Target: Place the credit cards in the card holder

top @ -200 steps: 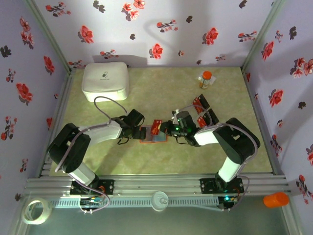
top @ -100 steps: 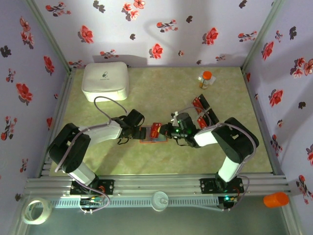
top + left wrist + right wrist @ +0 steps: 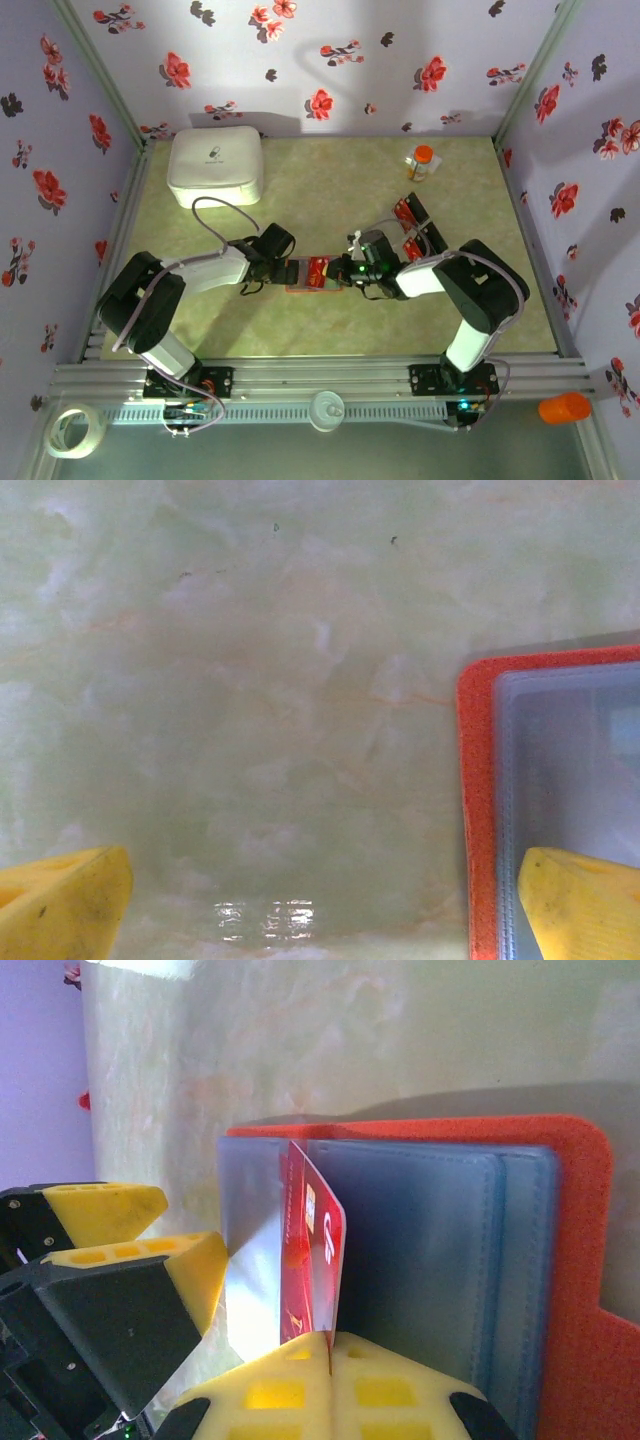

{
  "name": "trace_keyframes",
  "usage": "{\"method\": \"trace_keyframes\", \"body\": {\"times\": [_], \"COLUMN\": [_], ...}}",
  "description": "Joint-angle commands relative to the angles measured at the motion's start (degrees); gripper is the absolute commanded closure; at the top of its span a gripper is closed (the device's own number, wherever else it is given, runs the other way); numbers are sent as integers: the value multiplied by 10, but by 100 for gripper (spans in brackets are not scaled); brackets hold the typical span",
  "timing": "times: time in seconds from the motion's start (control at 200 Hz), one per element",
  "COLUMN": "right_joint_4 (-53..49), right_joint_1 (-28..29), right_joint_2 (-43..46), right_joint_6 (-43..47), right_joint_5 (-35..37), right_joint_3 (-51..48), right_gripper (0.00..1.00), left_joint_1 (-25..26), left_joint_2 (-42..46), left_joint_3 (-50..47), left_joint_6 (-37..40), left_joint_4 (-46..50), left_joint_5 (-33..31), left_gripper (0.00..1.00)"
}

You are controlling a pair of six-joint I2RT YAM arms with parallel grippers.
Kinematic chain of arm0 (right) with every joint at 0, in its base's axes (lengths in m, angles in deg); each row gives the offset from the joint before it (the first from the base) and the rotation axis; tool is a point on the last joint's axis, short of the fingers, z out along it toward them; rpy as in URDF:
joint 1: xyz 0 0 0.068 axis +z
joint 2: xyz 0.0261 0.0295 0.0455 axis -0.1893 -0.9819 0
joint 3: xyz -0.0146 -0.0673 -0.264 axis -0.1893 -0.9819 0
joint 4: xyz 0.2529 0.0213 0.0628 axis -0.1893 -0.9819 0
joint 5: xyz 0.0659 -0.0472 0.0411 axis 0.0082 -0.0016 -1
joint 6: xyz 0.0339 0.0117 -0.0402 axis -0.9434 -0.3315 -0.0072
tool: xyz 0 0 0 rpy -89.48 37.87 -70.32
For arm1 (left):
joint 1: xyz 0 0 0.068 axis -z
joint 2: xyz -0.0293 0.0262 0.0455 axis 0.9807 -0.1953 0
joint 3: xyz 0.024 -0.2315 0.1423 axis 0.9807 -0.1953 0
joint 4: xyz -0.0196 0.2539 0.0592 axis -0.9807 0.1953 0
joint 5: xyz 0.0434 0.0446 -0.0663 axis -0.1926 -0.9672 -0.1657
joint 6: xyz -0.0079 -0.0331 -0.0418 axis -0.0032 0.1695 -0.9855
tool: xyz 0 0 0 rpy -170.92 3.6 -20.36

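Note:
The card holder (image 3: 305, 282) lies open on the table, orange-red outside (image 3: 580, 1260) with blue-grey pockets (image 3: 430, 1250). My right gripper (image 3: 330, 1345) is shut on a glossy red credit card (image 3: 315, 1250), held on edge with its far end at the left pocket. From above, this red card (image 3: 320, 268) sits over the holder at the right gripper (image 3: 338, 268). My left gripper (image 3: 285, 270) stands open at the holder's left end. In the left wrist view the gripper (image 3: 320, 910) has one yellow finger (image 3: 585, 900) over the holder (image 3: 480, 780) and the other over bare table. More credit cards (image 3: 410, 225) lie at the right.
A big white rounded box (image 3: 216, 165) stands at the back left. A small orange-capped bottle (image 3: 421, 163) stands at the back right. Flowered walls close the table on three sides. Both forearms meet at the table's middle.
The right gripper has brought the red card a little lower and nearer, onto the open holder. The left arm has stayed in place.

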Motion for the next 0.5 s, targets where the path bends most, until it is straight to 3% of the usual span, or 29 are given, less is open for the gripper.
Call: {"method": "trace_keyframes", "body": {"times": [0.0,0.495], "right_joint_4": [-66,-135], "right_joint_1": [5,5], "right_joint_2": [-16,-32], "right_joint_6": [27,56], "right_joint_5": [-10,-22], "right_joint_3": [11,48], "right_gripper": [100,100], "left_joint_1": [6,8], "left_joint_2": [-8,-10], "left_joint_3": [-6,-6], "left_joint_6": [-5,-5], "left_joint_4": [19,17], "left_joint_5": [-16,-16], "left_gripper": [0,0]}}
